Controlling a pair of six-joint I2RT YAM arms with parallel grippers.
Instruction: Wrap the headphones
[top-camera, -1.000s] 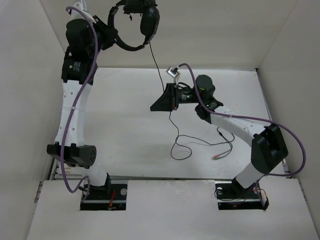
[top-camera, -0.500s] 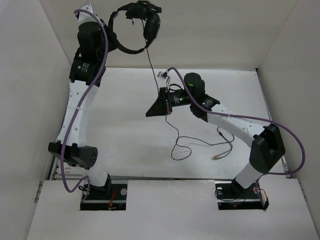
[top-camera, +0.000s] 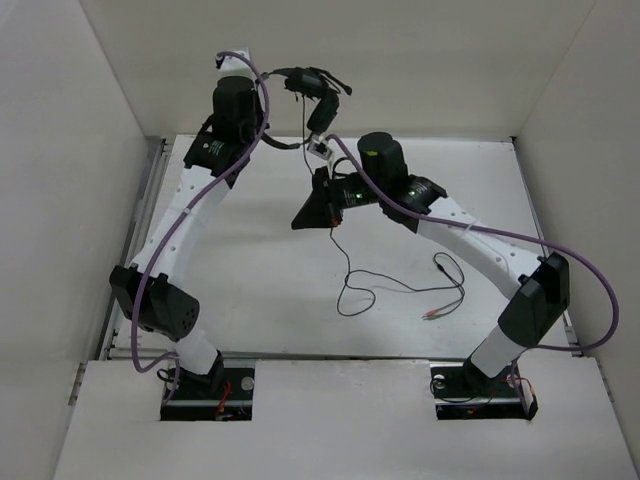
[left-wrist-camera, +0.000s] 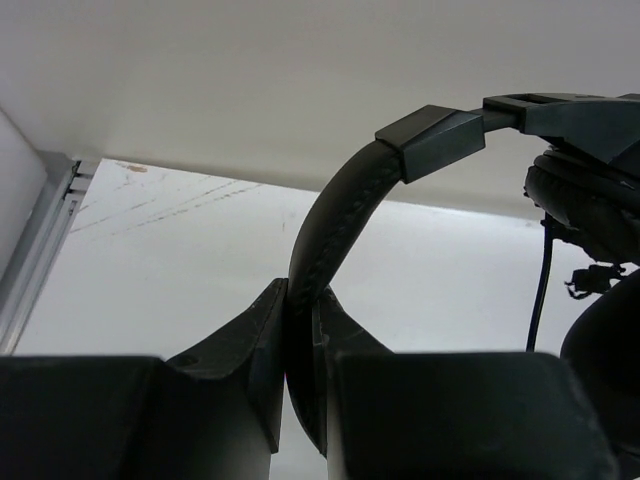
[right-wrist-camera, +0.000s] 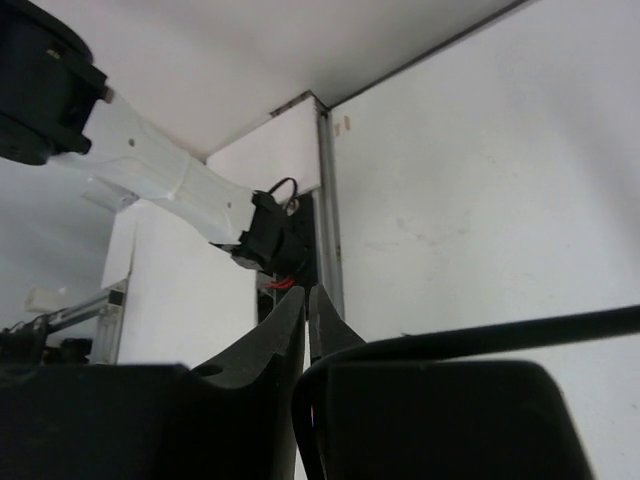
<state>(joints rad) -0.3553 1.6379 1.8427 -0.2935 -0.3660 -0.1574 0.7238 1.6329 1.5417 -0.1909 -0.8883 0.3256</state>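
Observation:
My left gripper (top-camera: 296, 78) is raised at the back middle, shut on the thin headband (left-wrist-camera: 340, 200) of the black headphones (top-camera: 322, 108). In the left wrist view an earcup (left-wrist-camera: 590, 195) hangs to the right of the jaws. The thin black cable (top-camera: 340, 245) runs down from the earcup through my right gripper (top-camera: 312, 208), which is shut on it just below the headphones. In the right wrist view the cable (right-wrist-camera: 500, 335) passes between the closed jaws. The rest of the cable lies in loose loops on the table (top-camera: 400, 285), ending in the coloured plugs (top-camera: 432, 314).
White walls enclose the table on three sides. A metal rail (top-camera: 150, 210) runs along the left edge. The thick purple robot cables (top-camera: 590, 290) arch off both arms. The left arm's base (right-wrist-camera: 270, 240) shows in the right wrist view.
My left arm has swung down and to the right with the headphones, bringing them close above my right gripper. My right gripper has shifted slightly left along the cable, and the loose loops have shifted a little.

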